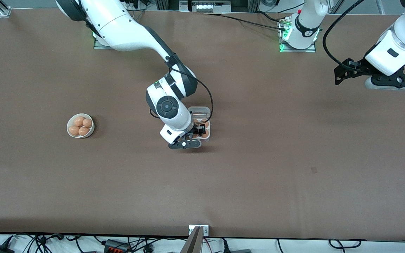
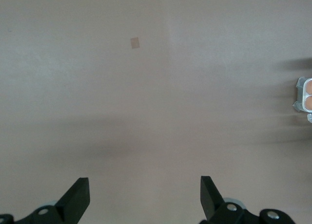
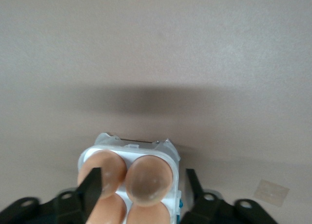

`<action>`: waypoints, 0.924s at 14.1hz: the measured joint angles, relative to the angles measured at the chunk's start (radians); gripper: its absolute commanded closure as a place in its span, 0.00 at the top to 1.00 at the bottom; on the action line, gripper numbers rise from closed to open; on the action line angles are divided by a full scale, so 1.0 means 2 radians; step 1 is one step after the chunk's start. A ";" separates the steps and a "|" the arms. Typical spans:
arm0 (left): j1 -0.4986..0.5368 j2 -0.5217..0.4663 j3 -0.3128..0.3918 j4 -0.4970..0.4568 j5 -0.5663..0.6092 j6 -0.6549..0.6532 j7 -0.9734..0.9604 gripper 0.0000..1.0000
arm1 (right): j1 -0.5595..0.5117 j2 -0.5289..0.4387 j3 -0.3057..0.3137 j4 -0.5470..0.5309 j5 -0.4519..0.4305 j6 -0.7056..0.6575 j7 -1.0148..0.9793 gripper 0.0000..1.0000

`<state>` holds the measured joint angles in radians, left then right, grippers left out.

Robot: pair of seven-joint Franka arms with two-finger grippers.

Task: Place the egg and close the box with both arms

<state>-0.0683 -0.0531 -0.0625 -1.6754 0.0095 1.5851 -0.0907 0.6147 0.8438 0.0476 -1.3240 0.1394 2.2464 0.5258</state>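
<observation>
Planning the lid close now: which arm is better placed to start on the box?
Right. The right gripper hangs open directly over the box, whose visible wells hold eggs. The left gripper, open, waits over bare table toward the left arm's end.

A wide table (image 1: 294, 182) with a plain brown, matte cover fills almost the whole front view. A small paler square patch (image 1: 314, 170) marks the cover toward the left arm's end. At the nearer edge, a strip of white floor (image 1: 364, 246) carries black cables (image 1: 40, 242). Metal frame parts (image 1: 202, 5) stand along the farther edge. The light is even and soft.
</observation>
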 measured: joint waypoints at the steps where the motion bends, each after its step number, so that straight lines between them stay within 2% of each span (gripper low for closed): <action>1: 0.000 0.000 0.000 0.000 0.000 0.000 0.000 1.00 | 0.000 -0.003 -0.001 0.003 0.000 -0.003 0.003 1.00; 4: 0.000 0.000 0.000 0.000 0.000 -0.001 0.000 1.00 | -0.005 -0.041 -0.021 0.014 -0.001 -0.050 0.004 1.00; 9: -0.003 0.007 -0.001 0.004 -0.001 -0.034 0.002 1.00 | -0.062 -0.155 -0.073 0.020 -0.001 -0.167 -0.030 1.00; 13: -0.004 0.041 0.000 0.023 -0.001 -0.048 0.003 1.00 | -0.120 -0.189 -0.113 0.020 -0.002 -0.256 -0.098 1.00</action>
<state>-0.0762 0.0286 -0.0627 -1.6293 0.0081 1.4888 -0.0845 0.3756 0.4653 -0.1787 -1.2838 0.1350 1.7354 0.3297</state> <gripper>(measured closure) 0.000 0.000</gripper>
